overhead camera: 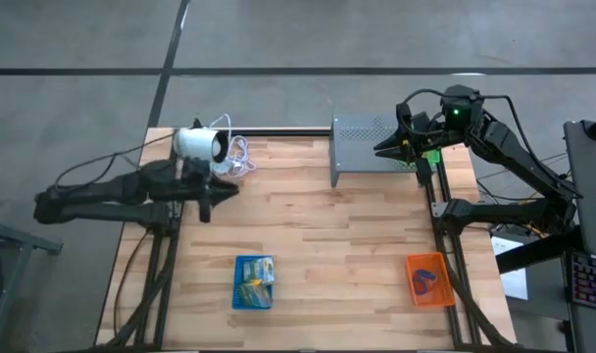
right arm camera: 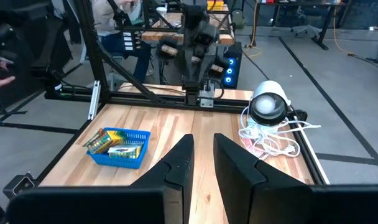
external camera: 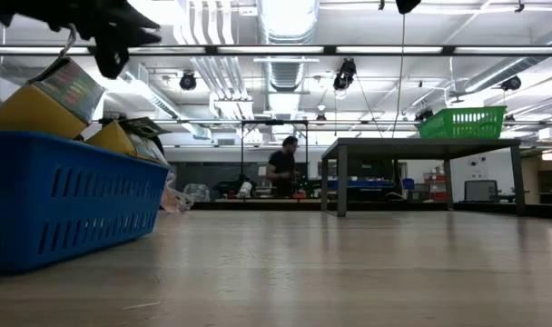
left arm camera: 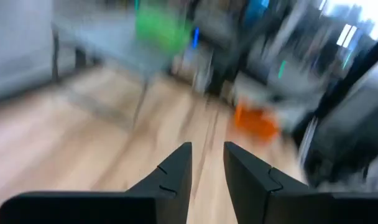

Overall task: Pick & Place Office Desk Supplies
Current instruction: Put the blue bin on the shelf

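Two hands [overhead camera: 212, 193] [overhead camera: 384, 147], supplies [overhead camera: 254, 279] well apart

supplies: green-and-yellow packets [overhead camera: 253, 280] | heaped in blue tray [overhead camera: 236, 297] | near front edge

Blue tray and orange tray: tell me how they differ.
The blue tray sits near the middle of the table's near edge; the orange tray sits at the right edge. The blue tray holds yellow and green packets; the orange tray holds small red and blue bits. Both are small rectangular trays resting flat on the wooden table.
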